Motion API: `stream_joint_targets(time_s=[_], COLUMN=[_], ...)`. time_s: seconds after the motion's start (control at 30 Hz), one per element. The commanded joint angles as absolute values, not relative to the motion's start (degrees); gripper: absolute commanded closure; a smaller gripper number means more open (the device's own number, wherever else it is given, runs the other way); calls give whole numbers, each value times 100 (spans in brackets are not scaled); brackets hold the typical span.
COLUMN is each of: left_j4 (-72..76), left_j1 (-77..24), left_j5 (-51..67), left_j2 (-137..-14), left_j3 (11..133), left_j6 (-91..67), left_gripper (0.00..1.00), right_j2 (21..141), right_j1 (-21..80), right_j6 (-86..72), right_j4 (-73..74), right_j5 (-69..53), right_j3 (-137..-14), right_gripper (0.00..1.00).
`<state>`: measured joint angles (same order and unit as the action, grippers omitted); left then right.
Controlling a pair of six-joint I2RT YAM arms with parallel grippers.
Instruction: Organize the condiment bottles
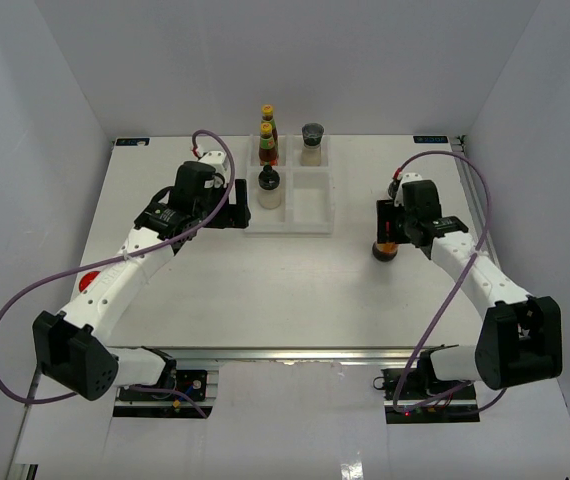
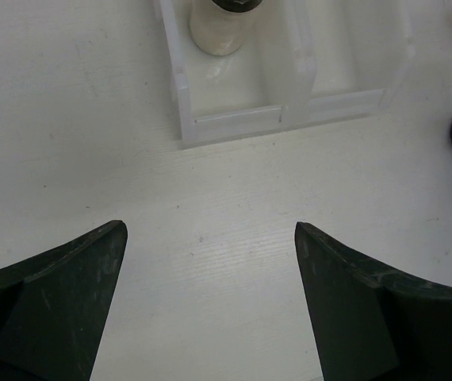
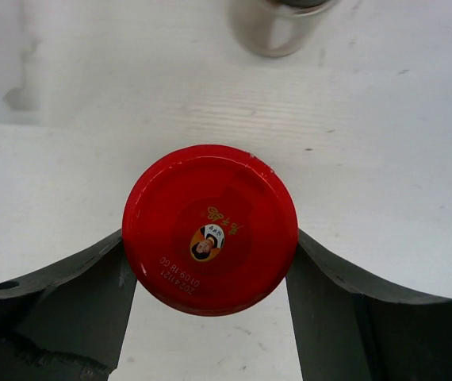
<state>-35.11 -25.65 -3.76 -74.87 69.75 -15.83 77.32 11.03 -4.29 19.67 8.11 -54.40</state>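
The right fingers [image 3: 67, 302] clasp the lid of the red-lidded amber jar [image 3: 210, 230] from both sides. The jar is held upright off the table, well to the right of the white divided tray [image 1: 312, 203] and slightly nearer than its front wall. The tray's near-right compartment is bare, with open table [image 1: 345, 270] between it and the jar. The left fingers [image 2: 51, 294] gape, holding nothing, just beside the tray's left wall.
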Motion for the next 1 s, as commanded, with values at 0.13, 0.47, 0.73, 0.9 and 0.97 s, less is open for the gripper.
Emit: stream_joint_targets(time_s=[0.13, 0.47, 0.73, 0.9, 0.97], left_j4=[-3384, -3454, -3506, -3452, -3416], left_j1=[-2549, -2549, -2240, -1929, -1818], left_j5=[-352, -457, -374, -159, -166], left_j2=[-7105, -7218, -7528, -7637, -7622], left_j3=[6715, 6892, 7313, 7390, 7353], left_j6=[-1799, -1811, -1919, -1917, -1931], left_gripper=[2, 2, 2, 2, 2], right_j2=[7113, 7484, 8646, 9896, 10332], right_j1=[2230, 2972, 3182, 3190, 3190], right_j6=[-557, -378, -166, -18, 166], right_j4=[1584, 2064, 2133, 2287, 2331], right_j5=[1104, 1338, 1047, 984, 969], right_j3=[-5536, -6913, -8640, -10208, -10701], right_gripper=[92, 92, 92, 92, 92])
